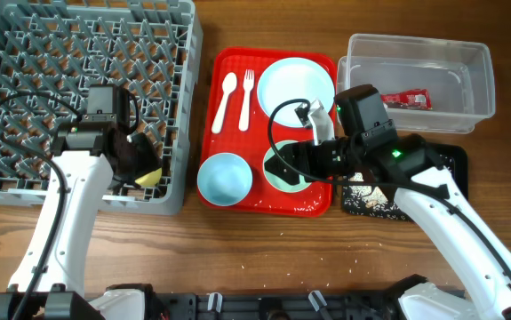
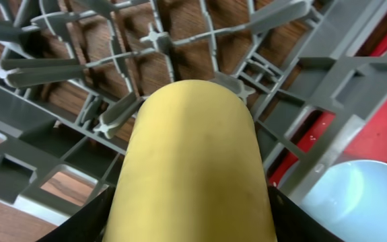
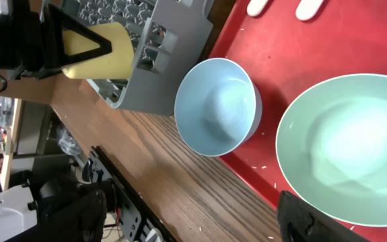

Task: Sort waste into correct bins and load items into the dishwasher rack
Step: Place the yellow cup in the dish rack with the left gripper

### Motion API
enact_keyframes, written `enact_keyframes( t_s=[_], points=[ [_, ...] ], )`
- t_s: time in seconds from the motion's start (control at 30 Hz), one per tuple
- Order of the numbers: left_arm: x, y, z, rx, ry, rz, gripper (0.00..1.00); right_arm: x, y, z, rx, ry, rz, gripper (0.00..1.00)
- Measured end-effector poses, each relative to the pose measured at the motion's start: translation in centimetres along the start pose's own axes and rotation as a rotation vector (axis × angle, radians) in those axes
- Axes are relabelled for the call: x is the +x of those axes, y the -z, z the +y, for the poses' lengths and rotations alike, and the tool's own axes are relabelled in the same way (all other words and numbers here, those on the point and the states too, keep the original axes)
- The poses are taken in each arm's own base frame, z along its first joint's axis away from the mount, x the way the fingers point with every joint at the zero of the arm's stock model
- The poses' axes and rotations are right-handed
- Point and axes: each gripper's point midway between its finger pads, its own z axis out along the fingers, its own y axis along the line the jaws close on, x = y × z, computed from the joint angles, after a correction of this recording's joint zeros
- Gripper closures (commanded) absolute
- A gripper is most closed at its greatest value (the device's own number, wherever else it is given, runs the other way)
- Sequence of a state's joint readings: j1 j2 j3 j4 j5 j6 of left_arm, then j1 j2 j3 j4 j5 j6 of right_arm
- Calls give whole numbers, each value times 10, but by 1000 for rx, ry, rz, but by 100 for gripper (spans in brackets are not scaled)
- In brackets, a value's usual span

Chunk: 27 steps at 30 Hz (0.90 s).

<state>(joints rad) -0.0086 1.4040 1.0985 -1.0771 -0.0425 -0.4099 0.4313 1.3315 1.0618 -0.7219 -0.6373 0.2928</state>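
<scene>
The left gripper point(image 2: 188, 225) pinched the yellow cup point(image 2: 193, 168) between its fingers. The cup's long axis pointed straight outward, over the rack point(image 2: 314, 40).

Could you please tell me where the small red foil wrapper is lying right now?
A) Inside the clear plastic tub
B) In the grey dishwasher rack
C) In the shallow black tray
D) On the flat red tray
A: the overhead view shows the red foil wrapper lying on the floor of the clear tub, within its walls.
</scene>
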Motion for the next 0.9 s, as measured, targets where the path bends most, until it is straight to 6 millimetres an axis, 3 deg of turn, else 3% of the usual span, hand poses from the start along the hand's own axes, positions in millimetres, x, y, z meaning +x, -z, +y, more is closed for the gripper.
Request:
enact_keyframes(
  t_s=[0.13,0.27,0.43,0.57,0.63,0.7,0.77,0.87,0.9],
  points=[
    [-2,-1,1,-8,13,-9,7,0,0,0,2,0,-1,18],
    [1,4,-6,30,15,13,5,0,0,0,3,0,-1,18],
    [-6,44,-14,106,15,-57,11,0,0,0,3,0,-1,18],
    [12,74,-18,201,-31,-81,12,-8,0,0,6,20,-33,13],
    [23,98,-25,297,-112,-132,7,-14,3,-5,46,35,-66,12],
    [32,122,-29,373,-187,-205,2,-19,18,-8,114,55,-125,10],
    [43,148,-28,432,-257,-307,0,-25,46,-3,179,96,-228,8],
    [63,196,-20,512,-359,-521,0,-37,120,22,266,189,-495,0],
    [66,202,-18,516,-371,-552,0,-37,134,27,282,200,-548,0]
  ],
)
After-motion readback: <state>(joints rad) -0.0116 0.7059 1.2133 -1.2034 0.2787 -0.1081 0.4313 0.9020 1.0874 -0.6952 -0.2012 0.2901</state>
